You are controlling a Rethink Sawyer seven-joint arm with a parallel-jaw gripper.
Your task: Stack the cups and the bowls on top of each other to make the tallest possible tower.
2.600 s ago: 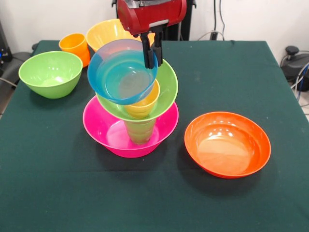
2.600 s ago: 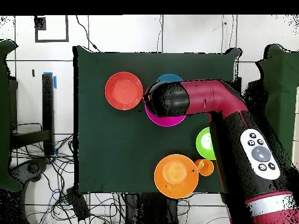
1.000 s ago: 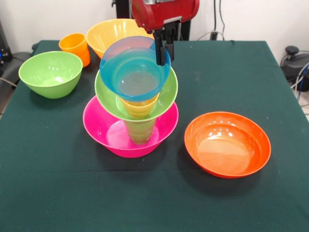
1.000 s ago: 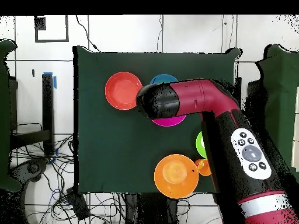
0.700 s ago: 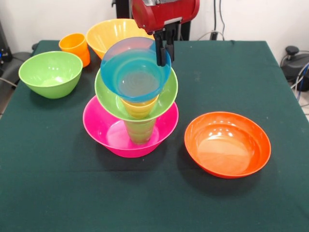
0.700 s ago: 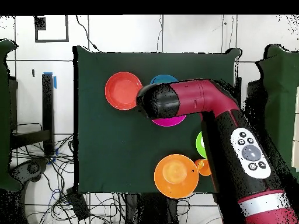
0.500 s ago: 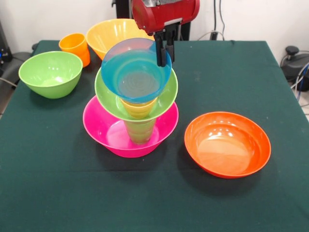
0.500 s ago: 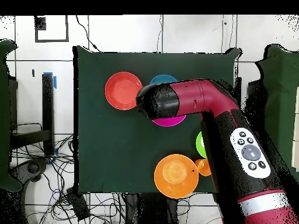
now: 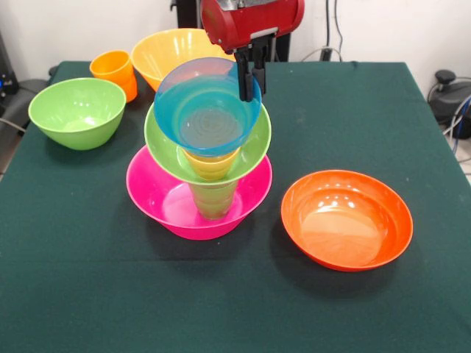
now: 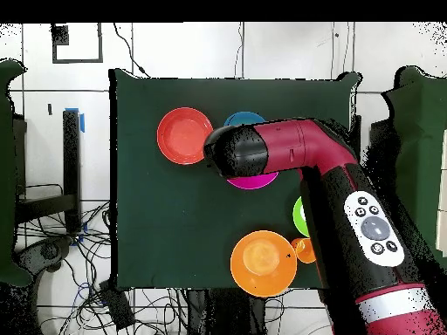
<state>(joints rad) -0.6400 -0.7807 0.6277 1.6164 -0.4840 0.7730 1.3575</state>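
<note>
The tower stands mid-table in the front view. A big pink bowl (image 9: 158, 193) is its base, with a green cup (image 9: 213, 200) upright inside it. Above these sit a light green bowl (image 9: 254, 140) and a yellow cup (image 9: 213, 165). A translucent blue bowl (image 9: 202, 110) is on top, tilted toward the camera. My gripper (image 9: 249, 88) comes down from above and is shut on the blue bowl's far right rim, one finger inside and one outside. In the overhead view the arm's head (image 10: 240, 150) covers the stack, and only edges of the blue bowl (image 10: 247, 116) and pink bowl (image 10: 255, 182) show.
A red-orange bowl (image 9: 346, 219) sits right of the tower. At the far left are a light green bowl (image 9: 77, 110), an orange cup (image 9: 115, 70) and a large yellow-orange bowl (image 9: 169, 50). The dark green cloth ends at the table edges.
Since 2.6 s ago the gripper has carried the blue bowl to the right, over the centre of the stack. Over the last half second it has barely moved.
</note>
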